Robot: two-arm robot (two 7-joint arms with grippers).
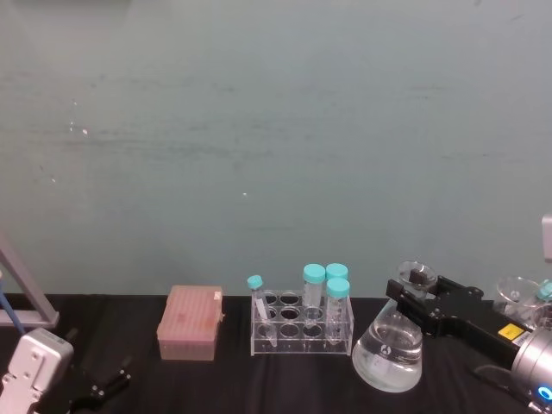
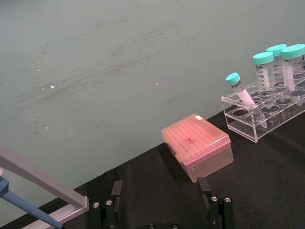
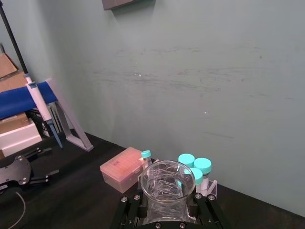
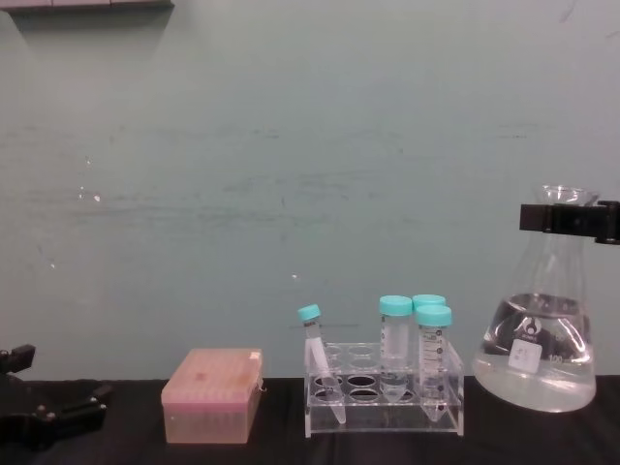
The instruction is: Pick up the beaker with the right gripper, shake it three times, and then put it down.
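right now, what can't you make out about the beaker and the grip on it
- The beaker's graduation marks: too small to read, chest view.
- The right gripper: its body is cut off by the chest view's right edge.
- Beaker base: cut off by the right wrist view's bottom edge.
- Whether the base rests on the table or hangs just above it: cannot tell, head or chest view.
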